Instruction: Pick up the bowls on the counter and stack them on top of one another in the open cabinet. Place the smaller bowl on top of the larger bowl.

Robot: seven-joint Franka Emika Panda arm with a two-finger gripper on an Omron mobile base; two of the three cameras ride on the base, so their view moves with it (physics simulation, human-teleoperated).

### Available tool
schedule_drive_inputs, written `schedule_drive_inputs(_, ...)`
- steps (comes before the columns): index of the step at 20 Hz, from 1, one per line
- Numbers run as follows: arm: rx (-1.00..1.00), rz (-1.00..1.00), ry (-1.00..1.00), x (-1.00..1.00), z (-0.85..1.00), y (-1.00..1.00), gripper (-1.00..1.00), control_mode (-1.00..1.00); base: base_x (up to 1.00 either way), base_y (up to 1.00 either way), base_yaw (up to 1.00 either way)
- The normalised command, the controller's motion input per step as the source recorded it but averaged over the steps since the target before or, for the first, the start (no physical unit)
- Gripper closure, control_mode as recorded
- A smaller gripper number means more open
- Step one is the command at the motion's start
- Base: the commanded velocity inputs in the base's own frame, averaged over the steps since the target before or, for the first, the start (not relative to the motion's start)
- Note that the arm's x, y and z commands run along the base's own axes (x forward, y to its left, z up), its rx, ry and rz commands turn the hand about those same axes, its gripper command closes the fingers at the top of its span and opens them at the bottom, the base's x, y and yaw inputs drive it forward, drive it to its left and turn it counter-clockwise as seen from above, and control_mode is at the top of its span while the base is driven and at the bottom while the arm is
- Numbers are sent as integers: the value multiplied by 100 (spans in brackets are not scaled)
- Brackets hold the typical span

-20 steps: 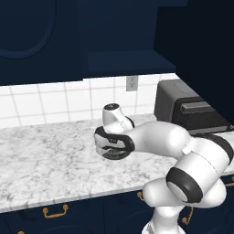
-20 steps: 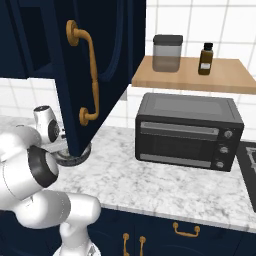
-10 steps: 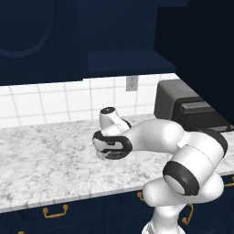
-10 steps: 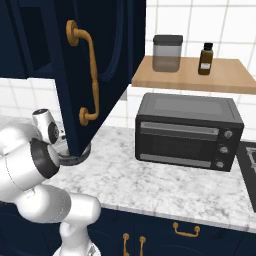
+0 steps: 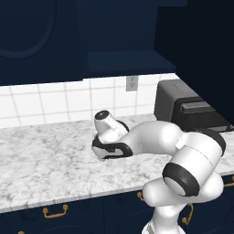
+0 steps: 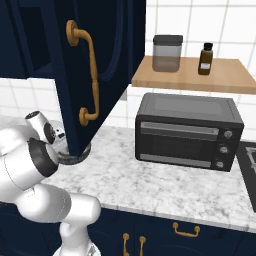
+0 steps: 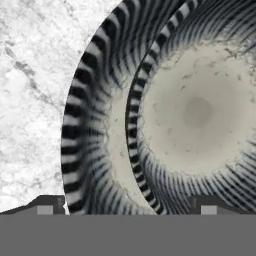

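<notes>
The hand view shows two bowls directly below the claw [image 7: 126, 206]. The smaller bowl [image 7: 200, 112] sits nested inside the larger bowl [image 7: 92, 135]; both carry dark and pale radial stripes on their walls and a pale speckled floor. Both bowls are cut off by the frame edges on the right, top and bottom, so their full outlines are not visible. The two dark fingertips [image 7: 45, 206] rise at the bottom edge, one over the counter just outside the larger bowl's outer rim and one over the smaller bowl's wall. The fingertips stand well apart, and the near walls of both bowls lie between them. Contact with either rim cannot be determined.

To the left of the claw lies bare marbled counter [image 7: 35, 100].

In the left base view the arm's wrist covers the bowls completely. In the right base view only a sliver of the dark bowl rim [image 6: 75, 159] shows, below the lower edge of the open cabinet door [image 6: 95, 75]; which bowl it belongs to is unclear.

Further right on the counter stands a dark toaster oven [image 6: 187, 132]. Above it, a wooden shelf [image 6: 192, 75] carries a jar [image 6: 167, 52] and a small bottle [image 6: 205, 58].
</notes>
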Motion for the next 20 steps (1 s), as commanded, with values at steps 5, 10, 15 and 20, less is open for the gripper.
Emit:
schedule_drive_inputs(5,-7,12,0,7,-29,0,100,-100,0,0,0)
schedule_drive_inputs(10,-3,11,0,1,-10,0,100,-100,0,0,0)
schedule_drive_inputs(15,0,3,-3,-16,5,0,100,-100,0,0,0)
schedule_drive_inputs(20,0,0,-5,-56,88,0,100,-100,0,0,0)
